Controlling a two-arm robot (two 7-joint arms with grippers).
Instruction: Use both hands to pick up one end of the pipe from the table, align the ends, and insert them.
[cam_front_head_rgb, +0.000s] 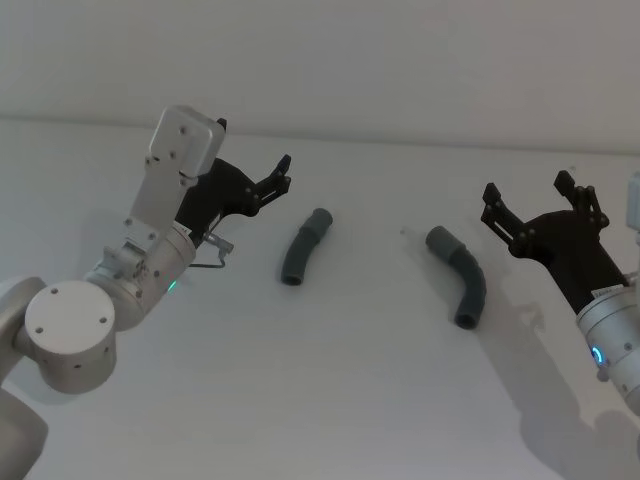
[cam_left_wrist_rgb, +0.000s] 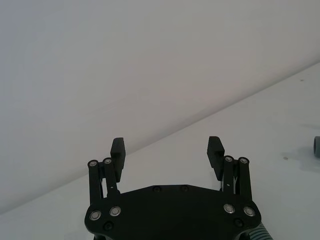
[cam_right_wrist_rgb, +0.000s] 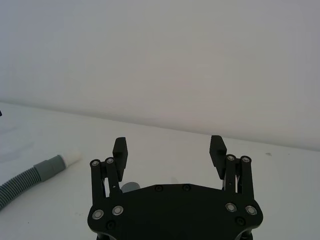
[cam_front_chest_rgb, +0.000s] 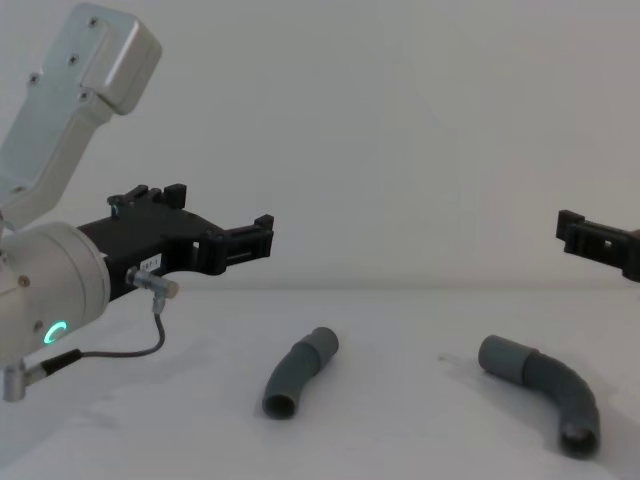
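Left pincer (cam_front_head_rgb: 284, 173), spread and empty, hangs at upper left of the head view, over the counter (cam_front_head_rgb: 350, 400). Left piece (cam_front_head_rgb: 305, 247) lies flat at frame centre, just right of and below that pincer, its long axis running upper right to lower left. Right pincer (cam_front_head_rgb: 528, 195), likewise spread and empty, sits near the right edge. Right piece (cam_front_head_rgb: 462, 275) lies just left of it, bent, running upper left to lower right. Pieces well apart. Judgement: each arm is nearer its own piece; nothing obstructs either approach.

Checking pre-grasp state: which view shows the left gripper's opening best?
Left wrist view: the left gripper is seen flat-on, fingers wide apart, nothing between. Head view shows it obliquely from behind its arm; chest view shows it from the side.
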